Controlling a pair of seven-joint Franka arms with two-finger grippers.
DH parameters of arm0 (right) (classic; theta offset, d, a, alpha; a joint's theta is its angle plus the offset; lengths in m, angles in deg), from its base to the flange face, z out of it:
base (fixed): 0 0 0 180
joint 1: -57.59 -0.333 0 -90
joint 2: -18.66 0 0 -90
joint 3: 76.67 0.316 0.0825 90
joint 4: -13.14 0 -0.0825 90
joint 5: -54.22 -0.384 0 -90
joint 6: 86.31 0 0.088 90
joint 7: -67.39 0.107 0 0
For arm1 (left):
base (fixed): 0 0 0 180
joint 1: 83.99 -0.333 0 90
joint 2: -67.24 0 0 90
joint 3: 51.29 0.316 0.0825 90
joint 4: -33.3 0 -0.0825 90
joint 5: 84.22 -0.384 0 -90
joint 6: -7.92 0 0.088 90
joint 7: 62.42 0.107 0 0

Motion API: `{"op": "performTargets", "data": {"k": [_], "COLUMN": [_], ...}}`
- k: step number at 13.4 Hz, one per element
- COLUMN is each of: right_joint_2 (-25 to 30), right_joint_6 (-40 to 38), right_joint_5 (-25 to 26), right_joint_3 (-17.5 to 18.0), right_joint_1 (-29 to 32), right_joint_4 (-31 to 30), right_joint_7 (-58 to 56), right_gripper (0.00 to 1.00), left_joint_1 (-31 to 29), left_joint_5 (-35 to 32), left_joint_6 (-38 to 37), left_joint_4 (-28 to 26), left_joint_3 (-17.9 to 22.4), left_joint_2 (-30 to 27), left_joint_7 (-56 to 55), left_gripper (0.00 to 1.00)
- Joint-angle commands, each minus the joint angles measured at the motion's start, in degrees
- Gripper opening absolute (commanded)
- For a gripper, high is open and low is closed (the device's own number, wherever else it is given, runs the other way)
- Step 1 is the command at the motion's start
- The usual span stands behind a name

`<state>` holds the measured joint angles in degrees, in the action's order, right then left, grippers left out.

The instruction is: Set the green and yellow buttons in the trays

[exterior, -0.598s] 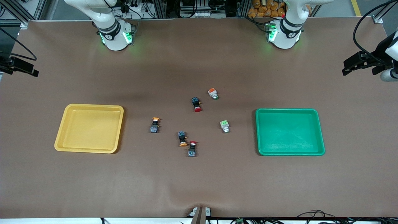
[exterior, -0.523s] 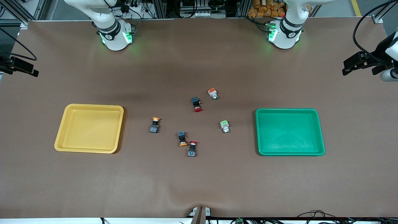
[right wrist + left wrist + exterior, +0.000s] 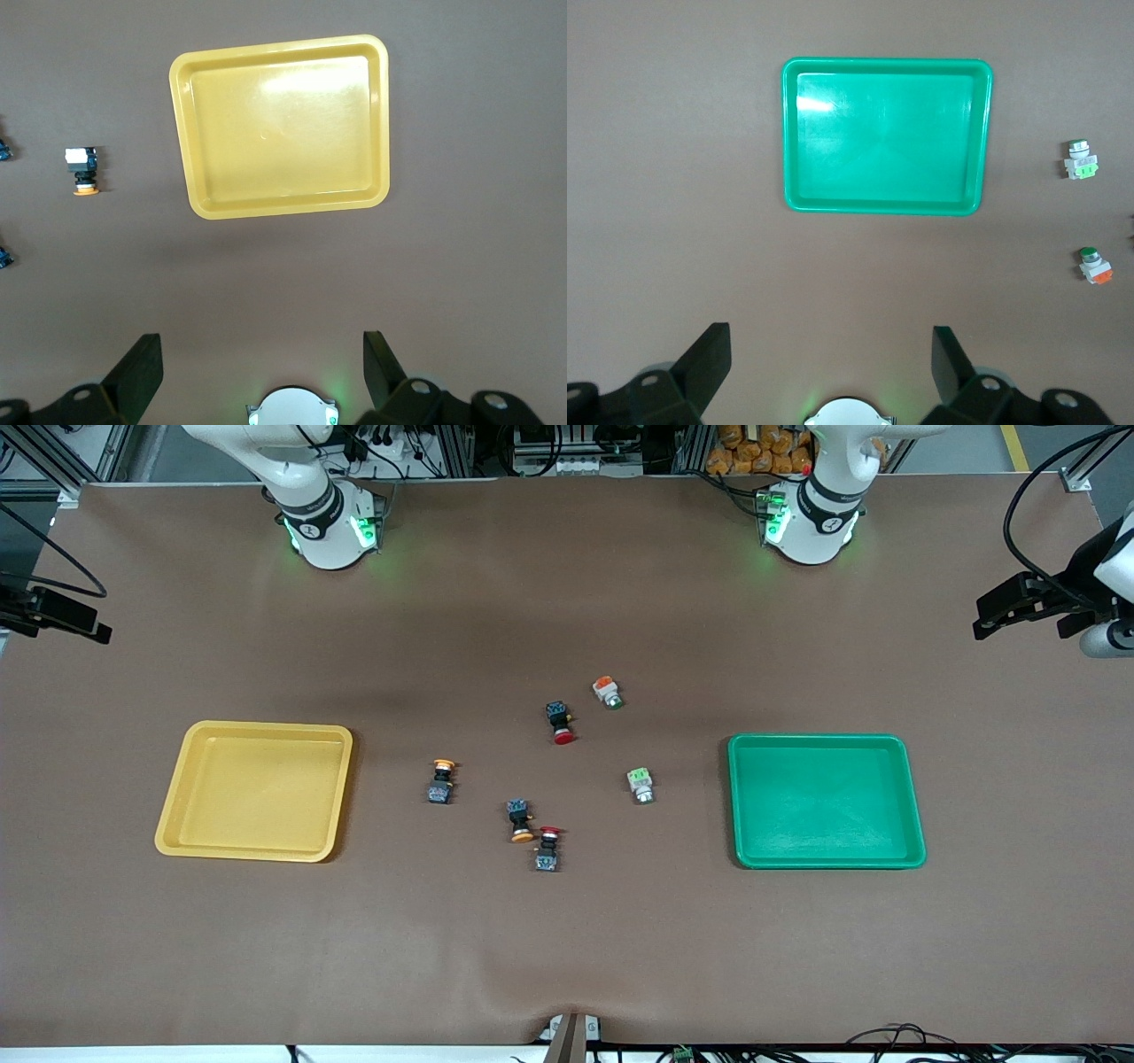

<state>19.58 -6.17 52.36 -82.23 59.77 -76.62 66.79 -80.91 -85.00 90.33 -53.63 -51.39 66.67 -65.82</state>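
Two dark-bodied switches with red caps are lying on the brown table [image 3: 567,957]. One red-capped switch [image 3: 559,722] is sitting just above the frame's centre. The other red-capped switch [image 3: 547,849] is lying lower, just below centre, its cap pointing up the frame.

a robotics lab or test cell. two white robot arm bases [image 3: 323,527] with green status lights are bolted along one edge of a brown-covered table [image 3: 567,939], with aluminium framing [image 3: 40,456] and loose cables [image 3: 895,1036] around that table.
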Motion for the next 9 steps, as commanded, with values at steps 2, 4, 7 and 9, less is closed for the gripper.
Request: {"op": "performTargets", "data": {"k": [2,4,7,9], "right_joint_2": [-0.3,-2.0,-4.4,-5.7], "right_joint_6": [-0.4,-0.2,0.0,0.2], "right_joint_5": [-0.1,-0.6,-3.1,-4.5], "right_joint_3": [0.3,0.3,0.3,0.3], "right_joint_1": [-1.5,-1.7,-2.0,-2.4], "right_joint_4": [0.2,0.7,1.1,1.3], "right_joint_7": [0.5,0.3,0.3,0.2], "right_gripper": [1.00,1.00,1.00,1.00], "left_joint_1": [0.3,1.8,2.6,2.6], "left_joint_5": [1.1,1.1,1.6,2.8], "left_joint_6": [-1.3,-0.9,1.2,2.6], "left_joint_4": [-0.3,-0.3,-0.2,-0.3], "left_joint_3": [-0.2,-0.2,-0.8,-1.5], "left_joint_2": [0.7,1.9,4.2,6.0], "left_joint_7": [-0.6,-0.9,-1.0,-1.1], "left_gripper": [1.00,1.00,1.00,1.00]}}
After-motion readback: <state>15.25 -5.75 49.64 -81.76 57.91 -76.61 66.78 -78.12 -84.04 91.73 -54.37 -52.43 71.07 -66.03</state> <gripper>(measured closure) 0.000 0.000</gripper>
